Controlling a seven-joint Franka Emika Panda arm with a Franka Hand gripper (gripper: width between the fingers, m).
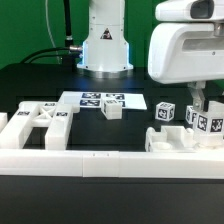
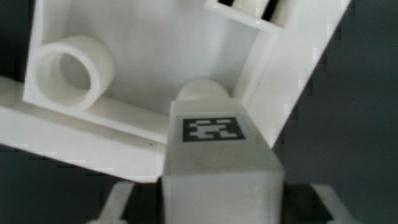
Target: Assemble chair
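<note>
Pincer [image 1: 201,108] hangs low at the exterior view's right, over a cluster of white chair pieces near the lower right of the frame. Wrist view: a tagged bar [image 2: 217,150] runs straight out between the fingers, tag face toward the camera, far end close against a panel with a round hole [image 2: 169,55]. Touching or just short of it, cannot tell. Fingers flank the bar on both sides, and the pads press on it. The rest of the chair lies loose on the black table [image 1: 150,88]: thick tagged bars joined by a cross-brace at the exterior view's left, a small tagged block [image 1: 165,112] just left of the pincer, and another small tagged block [image 1: 113,110] at the near edge of the marker board [image 1: 90,99]. A long border rail [image 1: 90,160] runs across the front. Handling, by judgement: the pieces look like hard moulded plastic, rigid and light, not fragile, with smooth faces likely to slip under a shallow pinch. The bar is best taken across its two flat side faces, near mid-length and clear of the tag, so it cannot pivot in the grip. The panel is broad and awkward; a hold on a straight edge away from the hole looks soundest. Its slotted end looks thinner, so side load there seems worth avoiding.
</note>
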